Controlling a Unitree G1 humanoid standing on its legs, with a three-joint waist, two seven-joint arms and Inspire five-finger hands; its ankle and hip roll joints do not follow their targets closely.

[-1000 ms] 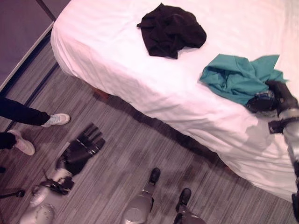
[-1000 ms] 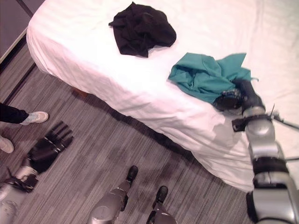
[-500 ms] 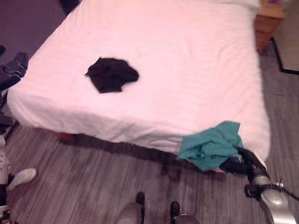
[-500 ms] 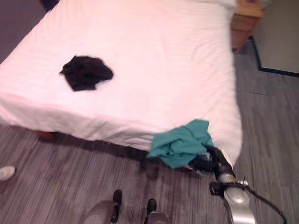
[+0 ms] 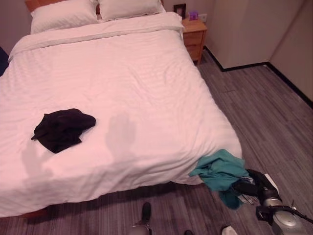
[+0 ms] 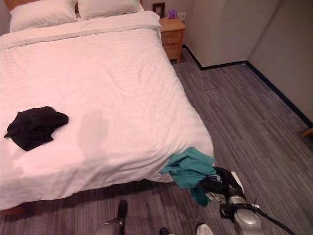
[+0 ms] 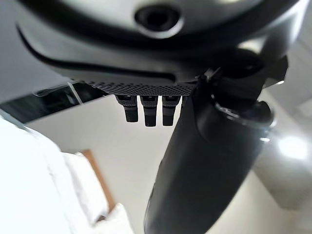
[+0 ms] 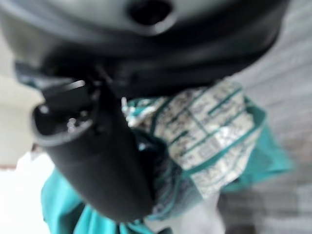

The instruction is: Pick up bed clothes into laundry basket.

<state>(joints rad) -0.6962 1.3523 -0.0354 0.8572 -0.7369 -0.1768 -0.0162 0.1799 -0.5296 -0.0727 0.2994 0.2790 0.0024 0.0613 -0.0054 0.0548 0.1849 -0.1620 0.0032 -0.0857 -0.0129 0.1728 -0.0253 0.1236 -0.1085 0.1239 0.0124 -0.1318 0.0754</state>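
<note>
Across the white bed (image 5: 122,83), lying untouched, black garment (image 5: 61,128); at the bed's near corner, dangling over the floor, teal garment (image 5: 221,171), clamped in right hand (image 5: 257,183); left hand (image 7: 195,161) raised, open, holding nothing; basket unseen; both items remaining.

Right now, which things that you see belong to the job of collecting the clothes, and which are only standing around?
For the job:
- teal garment, at the bed's corner, held by the right hand
- black garment, lying on the bed

Only standing around:
- pillows at the head of the bed
- wooden nightstand beside the bed
</note>
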